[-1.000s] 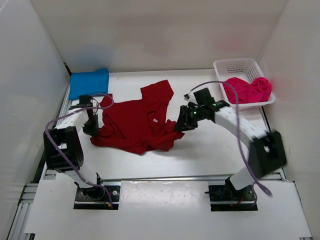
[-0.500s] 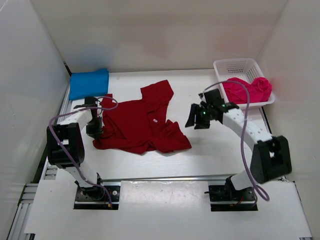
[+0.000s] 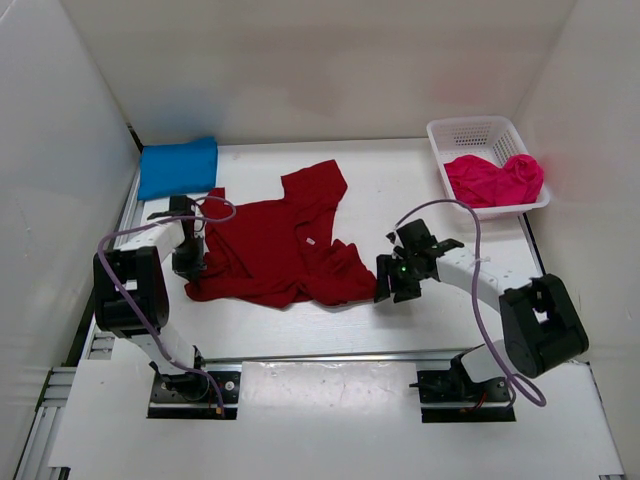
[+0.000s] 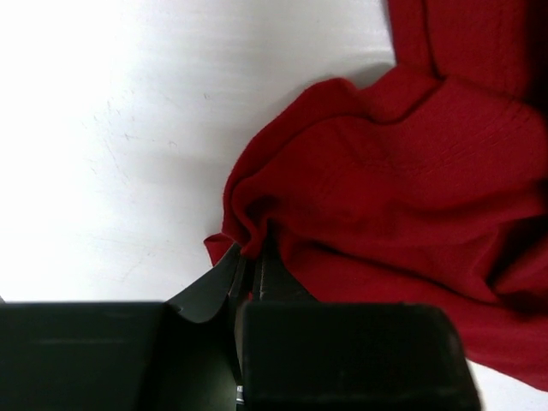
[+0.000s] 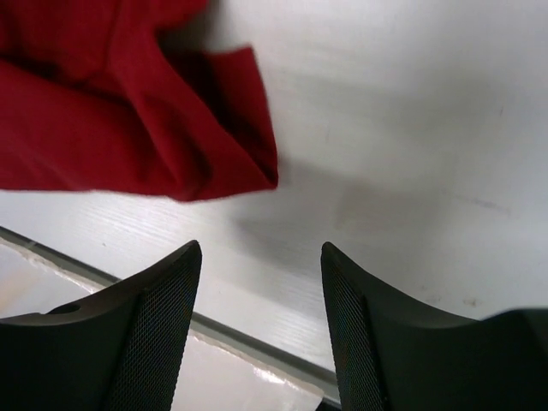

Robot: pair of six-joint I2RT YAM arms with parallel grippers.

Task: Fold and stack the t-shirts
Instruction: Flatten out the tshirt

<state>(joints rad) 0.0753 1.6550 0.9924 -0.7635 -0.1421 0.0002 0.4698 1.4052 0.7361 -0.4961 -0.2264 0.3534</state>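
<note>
Where the left pincer [image 4: 249, 259] pinches, the red shirt [image 4: 402, 180] puckers softly.

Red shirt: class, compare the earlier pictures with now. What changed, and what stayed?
The right gripper released the red shirt at its right edge, opened, and moved nearer, beside the dropped corner. The left gripper stays shut on the left edge; blue shirt and pink shirt unmoved.

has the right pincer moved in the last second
Yes. The right pincer has pulled back toward the arms' side, farther from the white basket, open beside the red shirt.
</note>
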